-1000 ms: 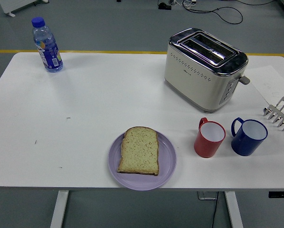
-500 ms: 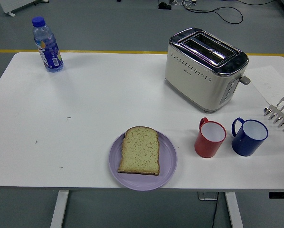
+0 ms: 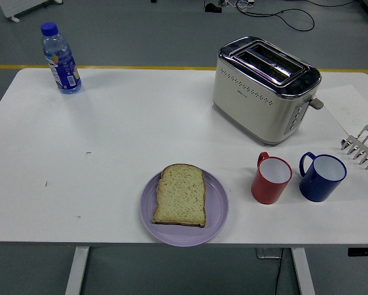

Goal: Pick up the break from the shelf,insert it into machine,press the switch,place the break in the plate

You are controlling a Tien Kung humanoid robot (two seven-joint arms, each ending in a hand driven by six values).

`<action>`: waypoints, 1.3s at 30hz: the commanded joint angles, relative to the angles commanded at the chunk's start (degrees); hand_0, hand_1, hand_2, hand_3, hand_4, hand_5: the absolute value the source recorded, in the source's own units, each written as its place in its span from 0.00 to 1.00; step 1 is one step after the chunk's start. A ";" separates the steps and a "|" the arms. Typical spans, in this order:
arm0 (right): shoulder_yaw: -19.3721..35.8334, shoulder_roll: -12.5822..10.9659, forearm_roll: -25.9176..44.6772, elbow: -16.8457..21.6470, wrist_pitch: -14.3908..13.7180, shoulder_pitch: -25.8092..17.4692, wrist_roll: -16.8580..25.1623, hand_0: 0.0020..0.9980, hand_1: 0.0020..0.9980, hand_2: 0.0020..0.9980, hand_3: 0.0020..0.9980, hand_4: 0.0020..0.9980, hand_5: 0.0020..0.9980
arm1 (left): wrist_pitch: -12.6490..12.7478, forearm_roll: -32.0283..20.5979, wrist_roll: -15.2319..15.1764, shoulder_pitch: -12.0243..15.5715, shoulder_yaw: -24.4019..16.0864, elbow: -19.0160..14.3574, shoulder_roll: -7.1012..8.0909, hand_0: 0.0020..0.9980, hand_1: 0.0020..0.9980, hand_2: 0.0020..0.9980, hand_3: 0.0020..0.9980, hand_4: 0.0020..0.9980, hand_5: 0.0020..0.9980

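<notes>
Head view: bread slice lies on purple plate; neither hand visible.

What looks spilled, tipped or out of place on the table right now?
Nothing stands out. The bread lies flat on the plate, the toaster, both mugs and the bottle stand upright, and no spill shows.

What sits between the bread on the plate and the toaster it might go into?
Nothing visible does. The bread lies on the purple plate near the table's front edge, and bare table runs up to the toaster. The red mug stands off to the right of that path.
</notes>
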 joint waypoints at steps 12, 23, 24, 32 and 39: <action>5.23 3.69 -2.83 1.13 2.05 -7.80 -0.79 0.72 0.70 0.71 0.65 0.52 0.23 | -0.61 2.32 0.08 0.13 -1.94 0.00 0.00 0.61 0.47 0.47 0.56 0.31 0.91; 7.90 7.56 -1.62 2.94 3.71 -11.00 -5.50 0.71 0.68 0.70 0.65 0.53 0.23 | -0.50 -0.06 -0.67 -1.08 -0.66 0.00 0.00 0.61 0.48 0.47 0.56 0.31 0.91; 7.98 7.94 -1.01 2.99 4.08 -11.05 -6.12 0.71 0.68 0.70 0.65 0.53 0.23 | -0.51 -0.16 -0.70 -1.20 -0.58 0.00 0.00 0.61 0.48 0.47 0.56 0.31 0.91; 7.23 12.14 5.62 2.63 5.71 -10.43 -10.72 0.69 0.65 0.69 0.62 0.52 0.23 | -0.40 -1.83 -1.05 -2.12 0.68 0.00 0.00 0.61 0.48 0.47 0.56 0.31 0.91; 6.47 15.20 5.49 1.23 5.82 -7.79 -10.18 0.68 0.64 0.67 0.61 0.51 0.22 | -0.21 -3.98 -1.23 -3.07 2.06 0.00 0.00 0.61 0.48 0.47 0.56 0.31 0.91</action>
